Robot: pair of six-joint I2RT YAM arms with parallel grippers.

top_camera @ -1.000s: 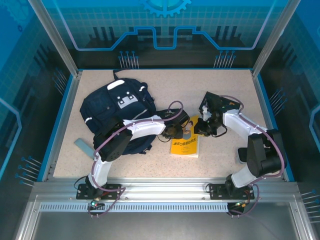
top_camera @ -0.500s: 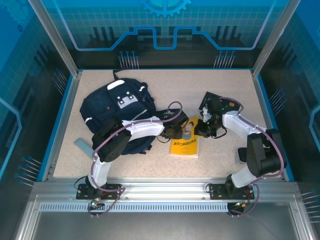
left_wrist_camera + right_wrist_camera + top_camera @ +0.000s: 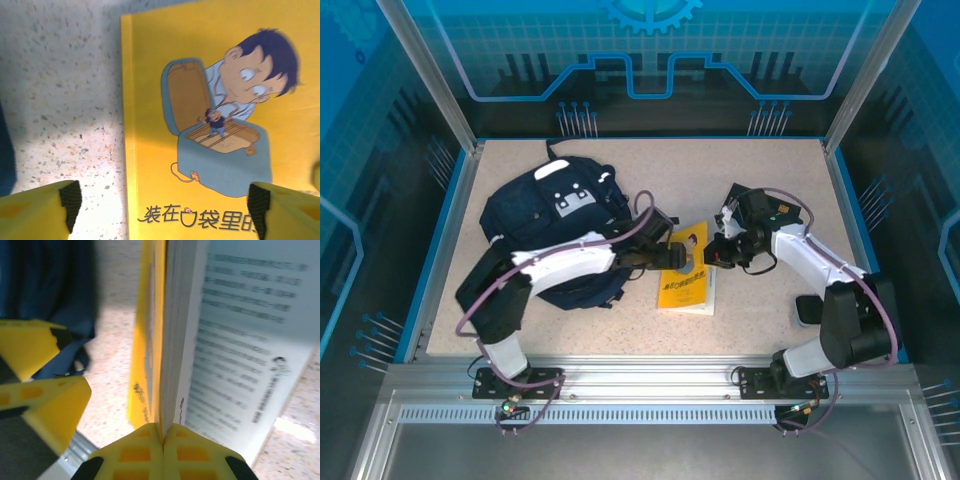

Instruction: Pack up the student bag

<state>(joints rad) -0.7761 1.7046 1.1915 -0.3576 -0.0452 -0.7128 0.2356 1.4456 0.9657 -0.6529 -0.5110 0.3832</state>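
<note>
The student bag lies on the left half of the table, toward its far-left corner; the marks on its white-grey patch are too small to read. Beside it, near the table's middle, is a yellow book whose cover shows a cartoon boy, a suitcase and the title "装在口袋里", its end cut off. The left gripper hovers over the cover, fingers spread wide. The right gripper pinches the book's page edge, fingers pressed together; the printed page is blurred.
</note>
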